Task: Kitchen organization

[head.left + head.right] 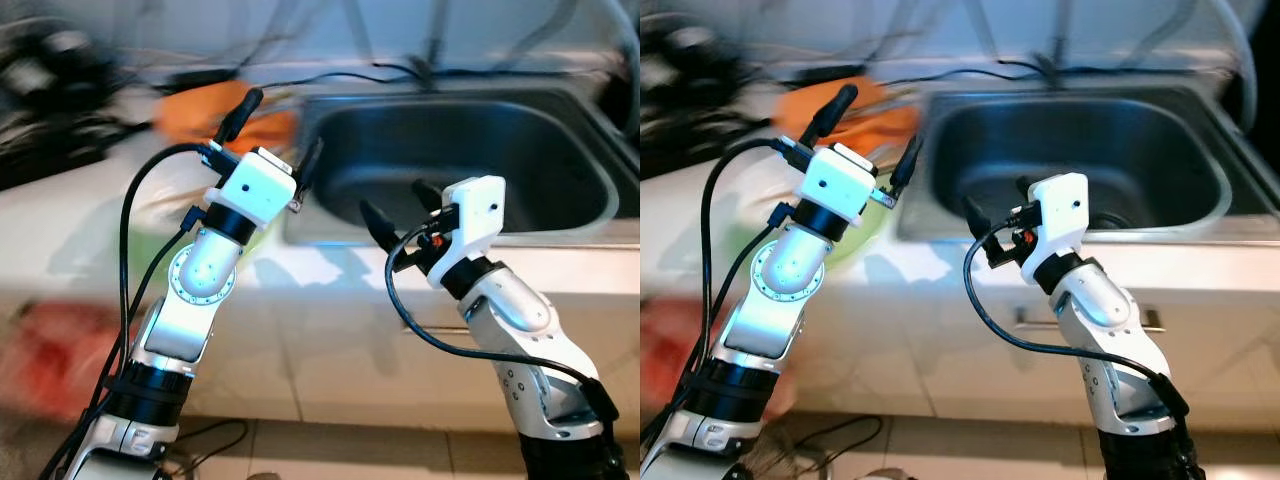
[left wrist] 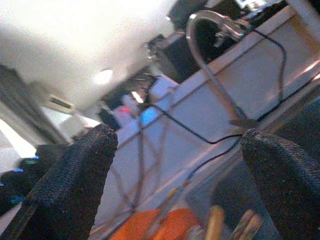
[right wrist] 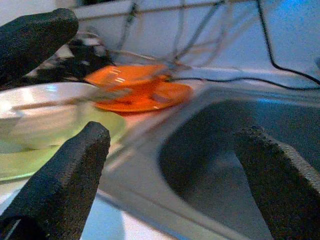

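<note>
Both head views look forward and down at the counter (image 1: 90, 215) and sink (image 1: 470, 150), shared by the close, low right wrist view; the left wrist view tilts upward.

Both arms raised, bent at elbow. Left pincer (image 1: 276, 128) is higher, pointing up and fwd, fingers wide apart, nothing between them. Right pincer (image 1: 402, 212) is lower, pointing to the robot's left, fingers also apart, empty.
</note>
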### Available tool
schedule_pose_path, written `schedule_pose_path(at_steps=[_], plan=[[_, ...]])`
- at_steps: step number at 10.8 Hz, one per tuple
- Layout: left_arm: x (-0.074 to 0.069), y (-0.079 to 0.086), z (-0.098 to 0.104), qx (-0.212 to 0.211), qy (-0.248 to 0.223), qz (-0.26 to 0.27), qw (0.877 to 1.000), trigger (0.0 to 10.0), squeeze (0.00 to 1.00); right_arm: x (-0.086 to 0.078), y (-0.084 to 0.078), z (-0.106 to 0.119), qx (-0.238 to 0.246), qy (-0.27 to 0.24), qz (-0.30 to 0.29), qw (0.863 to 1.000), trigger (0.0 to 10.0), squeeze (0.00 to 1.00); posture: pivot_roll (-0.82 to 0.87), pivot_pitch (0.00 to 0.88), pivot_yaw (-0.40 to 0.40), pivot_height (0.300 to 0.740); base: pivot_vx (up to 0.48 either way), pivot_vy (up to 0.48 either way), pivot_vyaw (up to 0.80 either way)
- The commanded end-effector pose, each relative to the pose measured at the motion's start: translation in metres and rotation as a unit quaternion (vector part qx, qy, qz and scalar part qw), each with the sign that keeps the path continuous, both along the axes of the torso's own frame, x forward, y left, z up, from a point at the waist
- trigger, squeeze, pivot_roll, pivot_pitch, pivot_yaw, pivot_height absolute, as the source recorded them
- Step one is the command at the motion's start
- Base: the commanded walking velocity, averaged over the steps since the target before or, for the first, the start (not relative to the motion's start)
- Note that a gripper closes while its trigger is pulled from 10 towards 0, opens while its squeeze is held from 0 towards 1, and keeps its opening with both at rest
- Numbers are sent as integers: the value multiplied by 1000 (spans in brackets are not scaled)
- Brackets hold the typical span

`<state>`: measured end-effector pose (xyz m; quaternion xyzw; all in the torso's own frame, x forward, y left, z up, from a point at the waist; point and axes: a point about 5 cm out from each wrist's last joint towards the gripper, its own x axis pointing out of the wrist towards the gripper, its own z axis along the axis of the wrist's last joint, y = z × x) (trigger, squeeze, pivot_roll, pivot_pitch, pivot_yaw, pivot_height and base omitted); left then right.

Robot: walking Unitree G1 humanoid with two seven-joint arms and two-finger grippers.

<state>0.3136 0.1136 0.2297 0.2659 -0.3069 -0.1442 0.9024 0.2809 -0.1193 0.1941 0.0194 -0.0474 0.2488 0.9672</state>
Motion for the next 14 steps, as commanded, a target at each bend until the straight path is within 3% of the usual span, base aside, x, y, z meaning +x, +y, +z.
schedule_pose_path(at_steps=[1, 6, 12, 14], plan=[[-2, 0, 3, 2, -9, 4, 1000, 10000, 0, 1, 1, 3, -1, -9, 0, 1000, 10000, 0, 61, 14, 68, 740, 0, 0, 0], [-2, -1, -1, 5, -4, 3, 1000, 10000, 0, 2, 1, 3, -2, -10, 1, 1000, 10000, 0, 61, 12, 70, 740, 0, 0, 0], [-2, -1, -2, -1, 6, 1, 1000, 10000, 0, 2, 1, 3, -2, -11, 1, 1000, 10000, 0, 60, 15, 68, 740, 0, -411, 0], [-2, 0, -2, -21, 11, 0, 1000, 10000, 0, 1, 1, 2, -4, -11, 0, 1000, 10000, 0, 58, 13, 70, 740, 0, 0, 0]])
